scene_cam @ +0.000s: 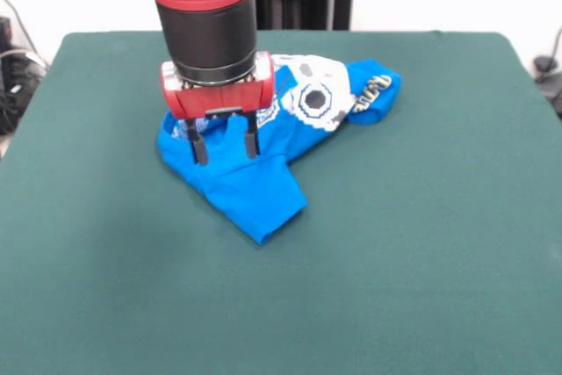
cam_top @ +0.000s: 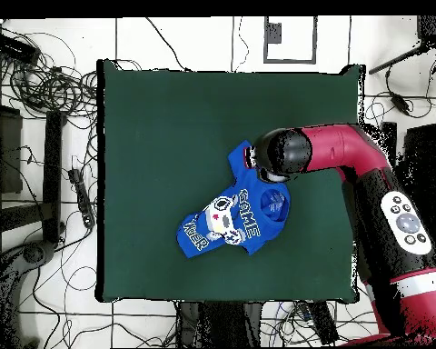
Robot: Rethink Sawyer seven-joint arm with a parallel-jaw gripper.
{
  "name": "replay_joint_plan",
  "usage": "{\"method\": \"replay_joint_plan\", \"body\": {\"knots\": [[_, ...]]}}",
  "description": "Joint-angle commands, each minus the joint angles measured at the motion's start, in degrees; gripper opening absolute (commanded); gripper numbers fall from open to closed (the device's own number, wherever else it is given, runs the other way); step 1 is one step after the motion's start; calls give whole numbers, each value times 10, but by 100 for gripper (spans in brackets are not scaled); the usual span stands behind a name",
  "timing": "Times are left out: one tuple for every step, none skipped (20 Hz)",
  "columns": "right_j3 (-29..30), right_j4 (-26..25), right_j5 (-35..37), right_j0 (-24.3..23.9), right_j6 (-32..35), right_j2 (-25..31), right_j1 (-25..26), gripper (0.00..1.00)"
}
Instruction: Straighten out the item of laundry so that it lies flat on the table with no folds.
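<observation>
A Sawyer arm's gripper [scene_cam: 226, 146] hangs with its two black fingers [scene_cam: 198, 147] parted almost all the way, their tips a little way above the blue cloth of a small T-shirt [scene_cam: 263, 151] and nothing visibly clamped between them. Seen from the front, the gripper stands over the shirt's left part, where a plain blue flap runs down to a point toward the camera, a placing that looks aimed at the bunched layers that most need drawing out. To the right of the gripper the shirt shows its white controller print, and beyond that the lettered bottom hem is curled over on itself, so the garment is by this judgement far from flat. From above, the shirt [cam_top: 229, 214] lies crumpled near the middle of the dark green table [cam_top: 149, 136], with white block letters showing, and broad bare felt lies around the shirt on every side, room enough to spread it. Past the table's edges, out from the shirt, black cables [cam_top: 40, 82] trail over a pale tiled floor [cam_top: 190, 41].
</observation>
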Motion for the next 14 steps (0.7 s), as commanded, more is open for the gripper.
{"method": "replay_joint_plan", "body": {"knots": [[58,20,-5,11,-106,16,-11,100],[74,22,-7,6,-99,15,-22,100],[93,25,-10,0,-91,14,-36,100],[117,28,-14,-8,-82,12,-53,100],[141,31,-17,-15,-72,9,-70,100],[165,32,-23,-22,-60,5,-91,100],[190,32,-35,-31,-50,4,-109,100],[211,35,-40,-38,-41,2,-123,100],[232,38,-44,-45,-32,-1,-138,100],[248,42,-48,-51,-27,-1,-149,100],[261,45,-50,-54,-22,-2,-160,100],[271,48,-53,-57,-18,-2,-168,100],[280,52,-55,-60,-15,-2,-173,100],[286,54,-56,-61,-12,-3,-177,100]]}}
